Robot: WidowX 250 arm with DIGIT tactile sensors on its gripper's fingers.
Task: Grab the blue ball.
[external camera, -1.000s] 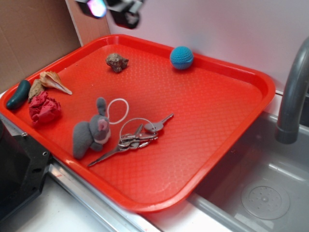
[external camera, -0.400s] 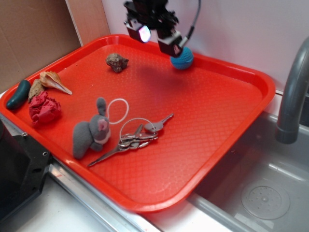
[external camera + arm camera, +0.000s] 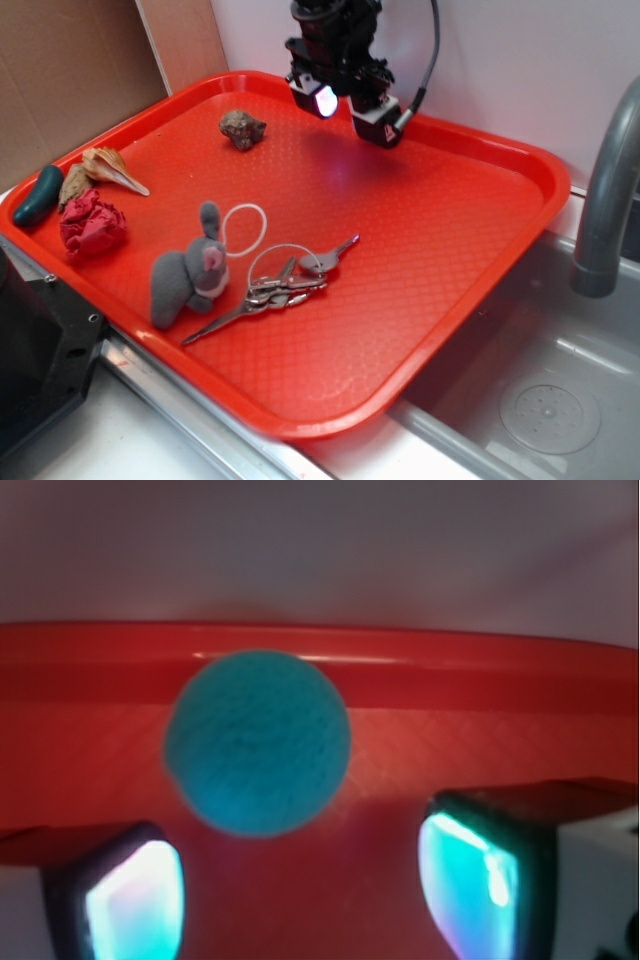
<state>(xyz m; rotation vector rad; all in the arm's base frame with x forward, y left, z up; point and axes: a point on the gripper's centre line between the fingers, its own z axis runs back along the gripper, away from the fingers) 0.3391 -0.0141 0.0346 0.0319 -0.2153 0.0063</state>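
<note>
The red tray (image 3: 470, 250) lies beside the sink, and the gripper (image 3: 350, 103) hangs low over its far edge, near the middle of that edge. I think it is there because the blue ball (image 3: 257, 742) rests against that far rim. From the side the ball is hidden behind the gripper. In the wrist view it sits between and just ahead of the two fingers (image 3: 478, 885), which stand wide apart and hold nothing, ready to close once the ball is between them.
</note>
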